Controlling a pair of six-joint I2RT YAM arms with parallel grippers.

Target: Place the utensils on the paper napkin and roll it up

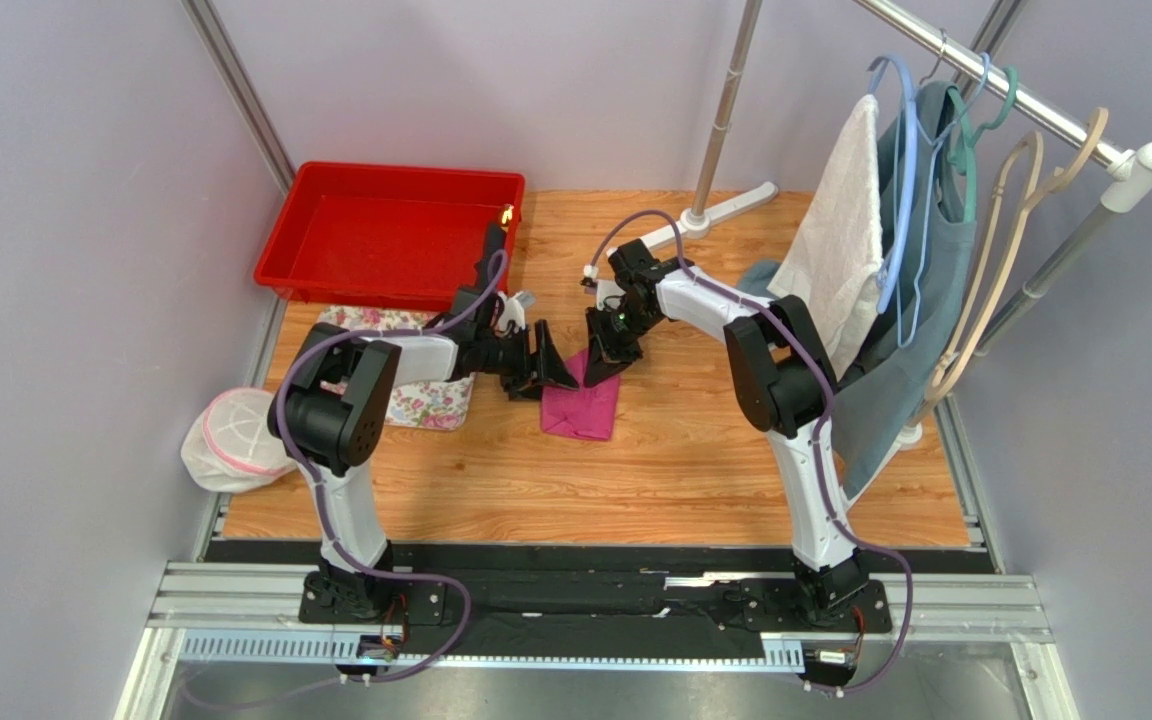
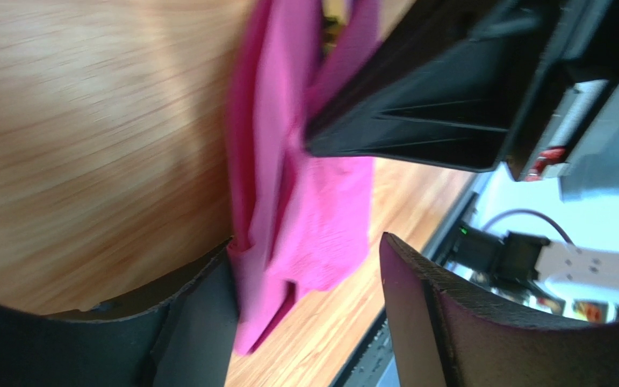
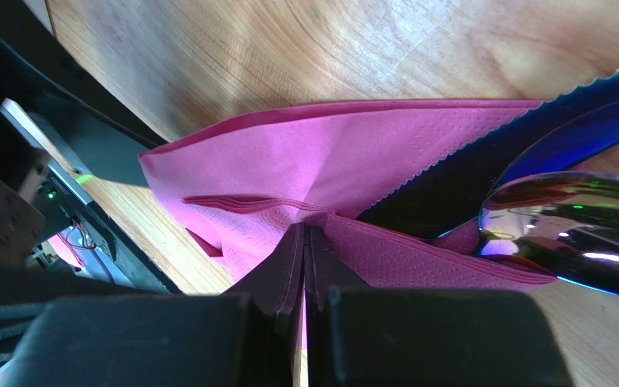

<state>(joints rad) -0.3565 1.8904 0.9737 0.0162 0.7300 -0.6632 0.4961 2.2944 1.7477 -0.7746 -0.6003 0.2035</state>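
- At far left edge of table (image 1: 717, 450), a white mesh pouch (image 1: 234, 440) with pink trim.
- Just right of it, a flower-print cloth (image 1: 432, 402), lying flat, partly under the left arm.
- Beyond the cloth, a red tray (image 1: 279, 240) at the far left corner.
- Left gripper (image 2: 306, 242): low over the table centre, pointing right toward the napkin. Jaws released and spread wide, with a loose fold of the napkin hanging between them and its edge against one finger (image 2: 200, 322). No clamp seen.
- Paper napkin (image 1: 585, 405): magenta, folded over, on the wood at table centre between the two grippers. Long axis running far to near in the top view, far end lifted.
- Utensils (image 3: 531, 201): tucked inside the napkin fold, hidden in the top view. In the right wrist view, serrated knife (image 3: 466, 173) and spoon (image 3: 571, 230) side by side, long axes parallel, blade and bowl sticking out past the napkin's open edge toward that view's right.
- Right gripper (image 3: 305, 234): at the napkin's far end, jaws clenched on a pinch of napkin layers.
- At far right, a clothes rail (image 1: 988, 75) with hangers (image 1: 973, 135) and a white towel (image 1: 838, 225).
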